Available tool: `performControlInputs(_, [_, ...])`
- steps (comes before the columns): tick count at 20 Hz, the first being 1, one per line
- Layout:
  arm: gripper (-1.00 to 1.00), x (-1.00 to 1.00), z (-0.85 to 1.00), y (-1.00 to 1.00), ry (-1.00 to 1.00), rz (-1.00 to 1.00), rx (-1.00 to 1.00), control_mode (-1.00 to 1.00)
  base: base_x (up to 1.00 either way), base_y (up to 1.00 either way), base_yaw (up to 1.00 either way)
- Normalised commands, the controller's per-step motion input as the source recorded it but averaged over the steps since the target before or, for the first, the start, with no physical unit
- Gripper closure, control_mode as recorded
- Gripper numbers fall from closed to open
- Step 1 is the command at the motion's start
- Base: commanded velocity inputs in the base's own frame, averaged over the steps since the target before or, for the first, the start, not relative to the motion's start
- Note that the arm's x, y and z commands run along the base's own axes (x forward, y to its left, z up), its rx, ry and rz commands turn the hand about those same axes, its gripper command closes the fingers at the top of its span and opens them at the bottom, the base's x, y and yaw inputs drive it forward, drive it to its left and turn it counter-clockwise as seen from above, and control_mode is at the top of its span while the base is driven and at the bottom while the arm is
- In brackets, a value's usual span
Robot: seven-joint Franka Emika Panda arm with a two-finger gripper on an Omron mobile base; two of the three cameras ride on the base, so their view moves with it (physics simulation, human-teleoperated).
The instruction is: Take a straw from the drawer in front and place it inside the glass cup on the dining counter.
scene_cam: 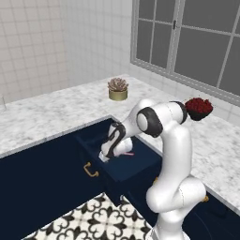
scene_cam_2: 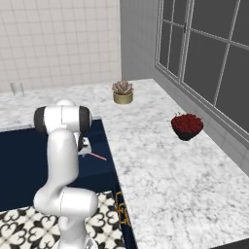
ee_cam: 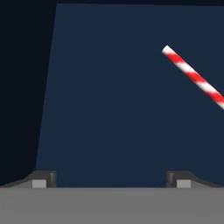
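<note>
The navy drawer [scene_cam: 136, 168] stands pulled out below the marble counter, brass handle [scene_cam: 90, 170] at its front. My gripper [scene_cam: 107, 154] reaches down into it, jaws open and empty [ee_cam: 111, 179], its fingertips [ee_cam: 43, 178] just above the dark drawer floor. The straw [ee_cam: 194, 78], red-and-white striped, lies on that floor ahead and to the right of the fingers, apart from them; it also shows as a thin pink line beside the hand [scene_cam: 129, 153] [scene_cam_2: 98, 156]. The glass cup [scene_cam_2: 17, 88] stands far off on the marble dining counter [scene_cam_2: 53, 99].
A potted succulent [scene_cam: 117, 89] sits at the counter's corner and a dark bowl of red fruit [scene_cam: 198, 108] stands on the counter to the right, under the window. Navy cabinet fronts flank the drawer. Patterned floor tiles [scene_cam: 103, 218] lie below.
</note>
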Motion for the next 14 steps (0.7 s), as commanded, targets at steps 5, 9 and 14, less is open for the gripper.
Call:
performControlInputs(5, [-1.00,-0.40,-0.17,0.61,0.06,0.00,0.01,-1.00,0.00,0.00,0.00])
performControlInputs(9, [-1.00,-0.97,0.03,1.00,0.00,0.00,0.01,-1.00,0.00,0.00,0.00])
performControlInputs(14, [-1.00,-0.64,0.34,0.94,0.00,0.00,0.00,-1.00,0.00,0.00,0.00])
